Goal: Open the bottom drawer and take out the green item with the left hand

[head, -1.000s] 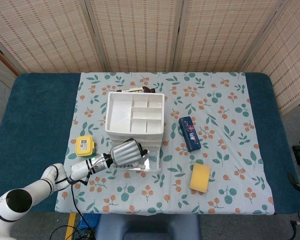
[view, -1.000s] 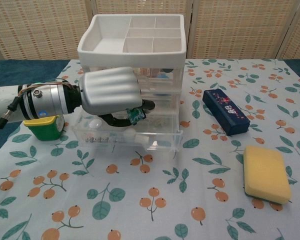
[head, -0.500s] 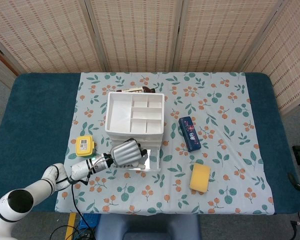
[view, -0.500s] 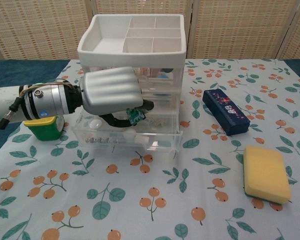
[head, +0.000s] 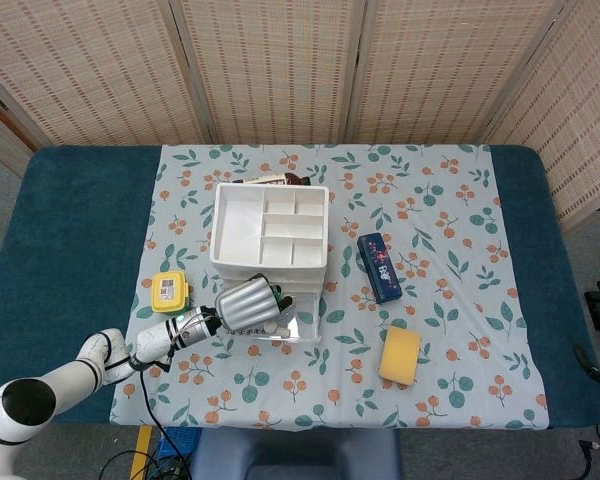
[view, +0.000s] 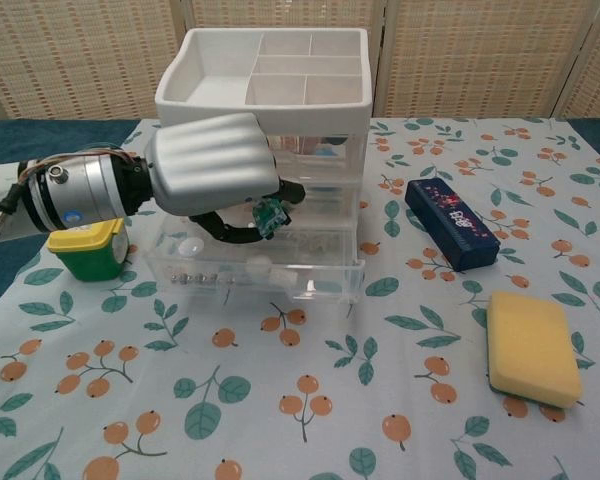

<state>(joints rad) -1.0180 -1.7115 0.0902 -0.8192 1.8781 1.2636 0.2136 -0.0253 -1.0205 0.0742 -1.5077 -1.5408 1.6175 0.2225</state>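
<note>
We note the clear plastic bottom drawer (view: pixel 255 272) of the white organiser stands pulled out. The left hand (view: pixel 208 165) hangs above it, fingers curled on a small green item (view: pixel 269 218), seemingly clear of the drawer; setting it aside remains.

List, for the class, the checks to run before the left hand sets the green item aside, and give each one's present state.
1. Bottom drawer pulled open: ok.
2. Left hand above the open drawer: ok.
3. Green item pinched at the fingertips: ok, though how firmly, cannot tell.
4. Item fully out of the drawer: ok; it hangs just above it.
5. Yellow-lidded box clear of the lift path: ok, it sits to the left.
6. Right hand out of the way: ok, not in view.
</note>
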